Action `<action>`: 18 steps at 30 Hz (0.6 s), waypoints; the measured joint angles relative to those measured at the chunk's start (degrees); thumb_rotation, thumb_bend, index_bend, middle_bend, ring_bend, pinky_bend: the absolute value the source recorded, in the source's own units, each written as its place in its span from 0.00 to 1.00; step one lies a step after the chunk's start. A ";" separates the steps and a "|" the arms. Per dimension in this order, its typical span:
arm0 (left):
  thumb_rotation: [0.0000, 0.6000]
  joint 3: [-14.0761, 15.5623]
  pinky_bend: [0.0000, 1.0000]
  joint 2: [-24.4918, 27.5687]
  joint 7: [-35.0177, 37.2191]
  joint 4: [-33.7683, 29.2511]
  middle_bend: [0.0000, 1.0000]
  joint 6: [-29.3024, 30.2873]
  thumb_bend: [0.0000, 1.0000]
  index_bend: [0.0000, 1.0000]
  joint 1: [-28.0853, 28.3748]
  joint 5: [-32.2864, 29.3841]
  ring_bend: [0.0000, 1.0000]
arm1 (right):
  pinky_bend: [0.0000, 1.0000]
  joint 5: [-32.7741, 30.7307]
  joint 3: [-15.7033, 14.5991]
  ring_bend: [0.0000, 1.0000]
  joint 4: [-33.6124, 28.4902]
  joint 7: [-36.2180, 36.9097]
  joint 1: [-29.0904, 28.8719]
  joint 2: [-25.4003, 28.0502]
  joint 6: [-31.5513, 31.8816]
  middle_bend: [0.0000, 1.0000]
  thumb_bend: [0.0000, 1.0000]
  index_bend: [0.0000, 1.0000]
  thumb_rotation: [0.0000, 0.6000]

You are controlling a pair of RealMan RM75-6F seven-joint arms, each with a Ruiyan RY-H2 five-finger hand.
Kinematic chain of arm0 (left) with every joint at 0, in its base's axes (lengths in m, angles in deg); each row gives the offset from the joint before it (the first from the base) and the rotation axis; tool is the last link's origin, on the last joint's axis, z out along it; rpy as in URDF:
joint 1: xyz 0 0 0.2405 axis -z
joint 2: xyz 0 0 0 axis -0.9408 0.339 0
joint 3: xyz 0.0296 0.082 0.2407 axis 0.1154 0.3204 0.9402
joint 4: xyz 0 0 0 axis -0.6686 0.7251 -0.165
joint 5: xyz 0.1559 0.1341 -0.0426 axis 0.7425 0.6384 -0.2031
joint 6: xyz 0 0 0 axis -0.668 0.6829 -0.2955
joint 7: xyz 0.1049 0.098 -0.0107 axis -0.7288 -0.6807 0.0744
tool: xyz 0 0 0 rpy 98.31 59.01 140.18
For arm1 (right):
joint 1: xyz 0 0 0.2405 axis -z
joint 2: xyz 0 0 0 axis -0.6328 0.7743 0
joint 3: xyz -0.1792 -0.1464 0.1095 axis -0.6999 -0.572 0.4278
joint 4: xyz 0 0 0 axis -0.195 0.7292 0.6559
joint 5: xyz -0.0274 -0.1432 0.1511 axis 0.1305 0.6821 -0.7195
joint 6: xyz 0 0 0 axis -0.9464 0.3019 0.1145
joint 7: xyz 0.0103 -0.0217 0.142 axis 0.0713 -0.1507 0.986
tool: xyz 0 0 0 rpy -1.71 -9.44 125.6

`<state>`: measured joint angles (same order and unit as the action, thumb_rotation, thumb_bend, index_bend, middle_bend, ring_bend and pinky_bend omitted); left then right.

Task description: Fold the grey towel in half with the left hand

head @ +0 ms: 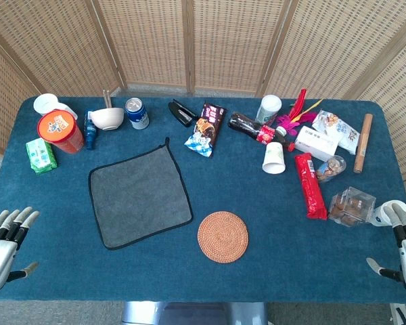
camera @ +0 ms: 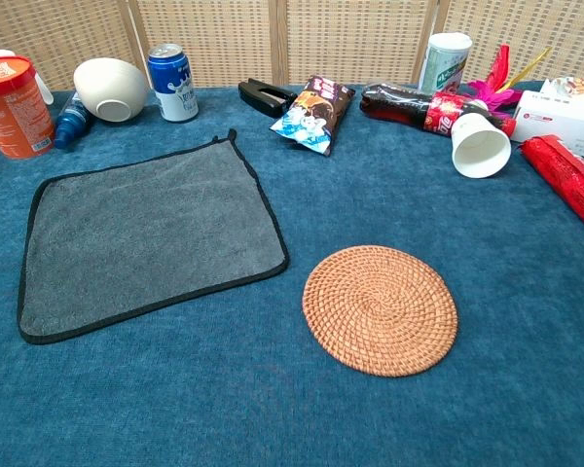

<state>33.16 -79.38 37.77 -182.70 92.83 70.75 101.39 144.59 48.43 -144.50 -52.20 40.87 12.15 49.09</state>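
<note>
We are seeing the grey towel [head: 141,193] lying flat and unfolded on the blue bench [head: 68,271], left of centre, with nothing touching it. Our left hand [head: 3,245] is hanging at the near left corner, fingers spread wide, holding nothing. Our right hand [head: 404,247] is sitting at the near right corner, likewise open and empty. A woven coaster [head: 222,236] is lying just beside the towel's near right corner.
</note>
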 measured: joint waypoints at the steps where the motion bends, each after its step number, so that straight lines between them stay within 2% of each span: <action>1: 1.00 -0.08 0.05 -0.10 -0.09 0.06 0.00 -0.21 0.09 0.00 0.12 -0.20 0.00 | 0.00 -0.08 0.03 0.00 0.02 0.15 -0.03 0.05 -0.09 0.00 0.00 0.00 1.00; 11: 1.00 -0.48 0.06 -0.36 -0.51 -0.37 0.00 -1.12 0.09 0.00 1.20 0.01 0.00 | 0.00 -0.49 0.30 0.00 0.14 1.16 0.07 0.44 0.11 0.00 0.00 0.00 1.00; 18: 1.00 -0.89 0.05 1.64 -0.43 -0.98 0.00 -3.89 0.09 0.04 5.17 4.31 0.00 | 0.00 -0.40 0.38 0.00 0.07 1.76 0.10 0.71 0.23 0.00 0.00 0.00 1.00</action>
<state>32.27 -77.74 37.34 -183.68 88.94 75.92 105.70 144.19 48.81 -144.44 -50.44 40.98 12.86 49.32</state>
